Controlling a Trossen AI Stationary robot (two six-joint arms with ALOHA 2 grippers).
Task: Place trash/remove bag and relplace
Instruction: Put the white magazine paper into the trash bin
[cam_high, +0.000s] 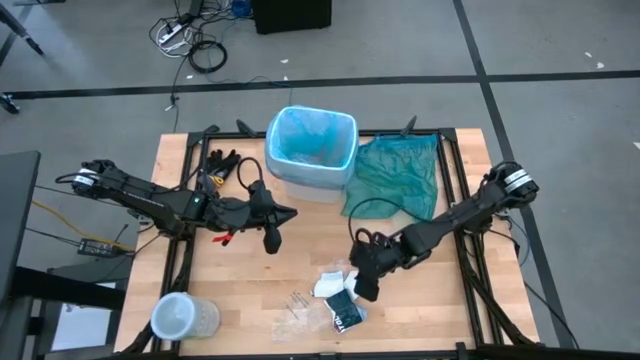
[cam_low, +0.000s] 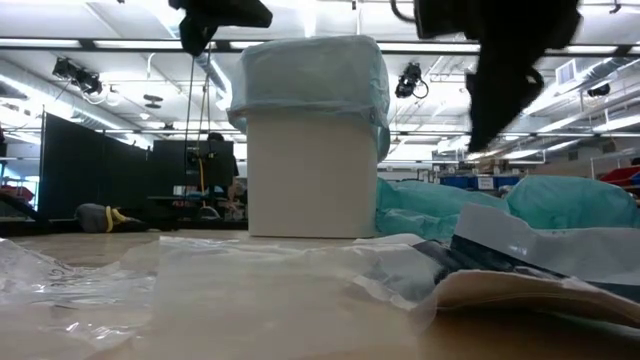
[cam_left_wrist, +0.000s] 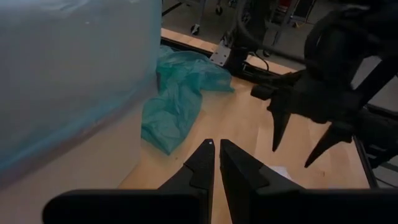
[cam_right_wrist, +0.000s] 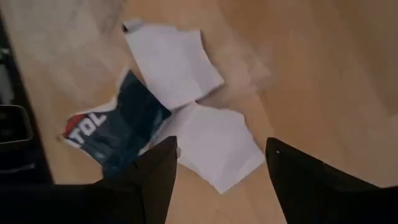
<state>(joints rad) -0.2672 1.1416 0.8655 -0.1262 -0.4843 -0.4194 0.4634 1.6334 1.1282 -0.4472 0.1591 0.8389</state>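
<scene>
The white bin (cam_high: 318, 165) stands at the middle of the table's (cam_high: 450, 310) far edge, lined with the light blue bag (cam_high: 310, 135), whose rim folds down over the bin's top edge all round; in the low view the bag (cam_low: 310, 75) caps the bin and hangs a little way down its sides. Just beside the bin, toward the far right corner, the darker teal bag (cam_high: 395, 175) lies crumpled flat. The black gloves (cam_high: 222, 160) lie near the far edge on the bin's other side. The trash sits near the middle of the near edge: white paper pieces (cam_high: 328, 284) touching a dark wrapper (cam_high: 345, 312), with clear plastic bits (cam_high: 295, 305) just beside them toward the left. A clear open container (cam_high: 180, 318) occupies the near left corner. The right gripper (cam_high: 365, 290) hangs over the trash with its fingers partly open and nothing between them; its wrist view shows the white paper (cam_right_wrist: 211, 140) and wrapper (cam_right_wrist: 115, 134) lying on the wood below the gap. The left gripper (cam_high: 270, 243) waits left of centre, apart from the bin, its fingers (cam_left_wrist: 202, 165) nearly pressed together with only a slit between and holding nothing. Bare wood lies open between the two grippers, and along the right edge of the table
</scene>
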